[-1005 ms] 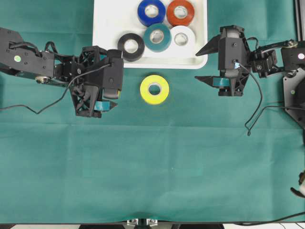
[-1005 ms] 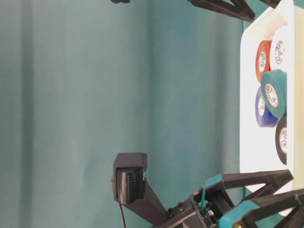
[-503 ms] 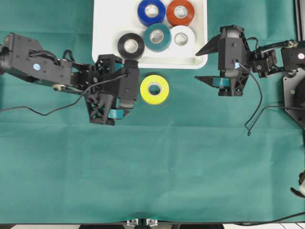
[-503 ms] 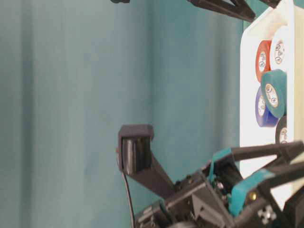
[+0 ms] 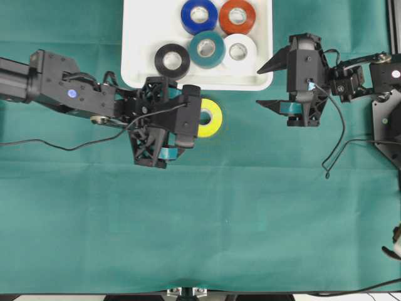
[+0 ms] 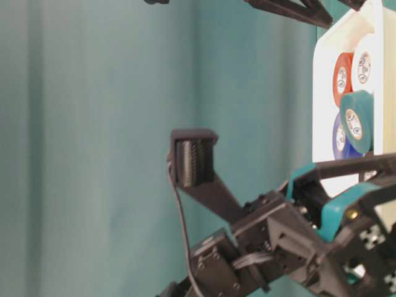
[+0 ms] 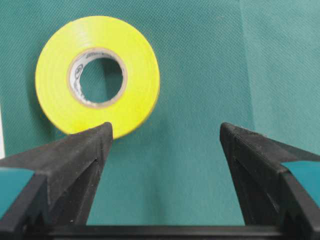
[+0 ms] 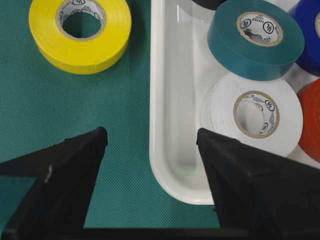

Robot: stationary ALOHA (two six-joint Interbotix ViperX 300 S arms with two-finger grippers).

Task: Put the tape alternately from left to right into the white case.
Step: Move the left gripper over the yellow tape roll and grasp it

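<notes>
We see the left gripper (image 5: 188,122) has slid right across the green cloth (image 5: 200,219) over the last second: it was well left of the yellow tape (image 5: 210,118) before, now its head overlaps the roll's left edge from overhead. So the last loose roll is next up, and it looks like the left arm's turn.

Left jaws are spread wide, holding nothing. In the left wrist view the yellow tape lies flat ahead of the fingertips (image 7: 97,137), off to the left side; one tip sits just at its rim, and whether it touches we cannot tell. The roll is not yet centred between the fingers, so we judge some sideways lining up is needed before closing.

Right gripper (image 5: 266,84) has not moved, parked right of the case (image 5: 141,37), jaws also wide and empty, straddling the case's near right corner in its wrist view.

Farther back, the case holds five rolls: black (image 5: 172,61), teal (image 5: 207,49), white (image 5: 239,49), blue (image 5: 199,16), red (image 5: 237,16). Yellow sits just outside its near rim.
</notes>
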